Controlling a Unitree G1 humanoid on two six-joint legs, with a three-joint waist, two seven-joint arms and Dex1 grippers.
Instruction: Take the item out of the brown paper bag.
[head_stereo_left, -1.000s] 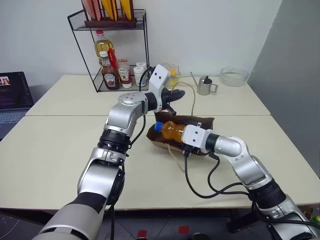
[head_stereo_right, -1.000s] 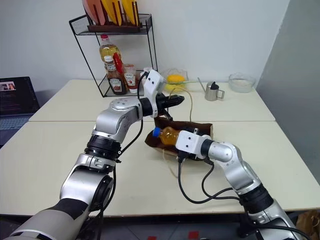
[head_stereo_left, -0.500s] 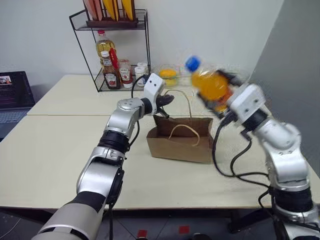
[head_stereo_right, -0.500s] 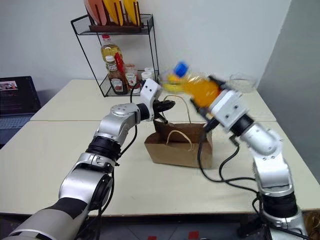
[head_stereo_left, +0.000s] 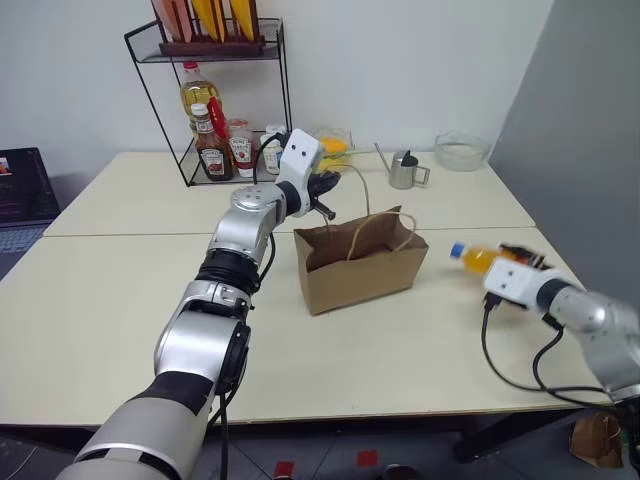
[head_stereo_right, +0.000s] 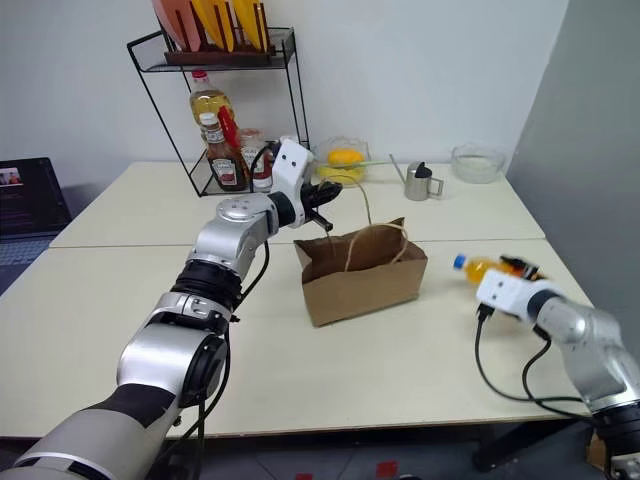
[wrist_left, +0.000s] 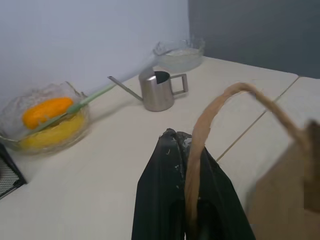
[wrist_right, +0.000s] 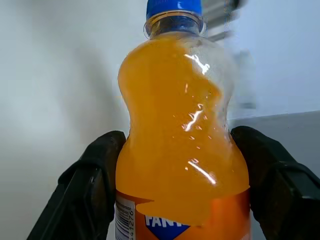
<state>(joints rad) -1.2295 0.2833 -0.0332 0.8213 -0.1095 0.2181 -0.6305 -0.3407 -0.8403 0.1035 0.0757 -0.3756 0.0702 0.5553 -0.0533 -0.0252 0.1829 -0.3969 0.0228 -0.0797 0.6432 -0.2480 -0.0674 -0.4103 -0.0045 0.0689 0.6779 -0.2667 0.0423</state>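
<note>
The brown paper bag (head_stereo_left: 360, 268) stands upright and open in the middle of the table. My left gripper (head_stereo_left: 325, 186) is shut on one of its pale cord handles (wrist_left: 200, 145) above the bag's back left corner. The item (head_stereo_left: 476, 258) is an orange drink bottle with a blue cap. It is out of the bag and held roughly level to the bag's right, above the table. My right gripper (head_stereo_left: 503, 263) is shut on its body, and its black fingers (wrist_right: 95, 172) press both sides of the bottle (wrist_right: 182, 150).
A wire rack (head_stereo_left: 215, 110) with sauce bottles stands at the back left. Beside it are a glass bowl of yellow fruit (head_stereo_left: 335, 150), a steel pitcher (head_stereo_left: 405, 170) and an empty glass bowl (head_stereo_left: 462, 150). A laptop (head_stereo_left: 20, 190) sits at the far left.
My right gripper lifted the bottle up out of the bag, then swung it down to the bag's right. The bag went from slumped to upright. The left gripper kept its hold on the handle.
</note>
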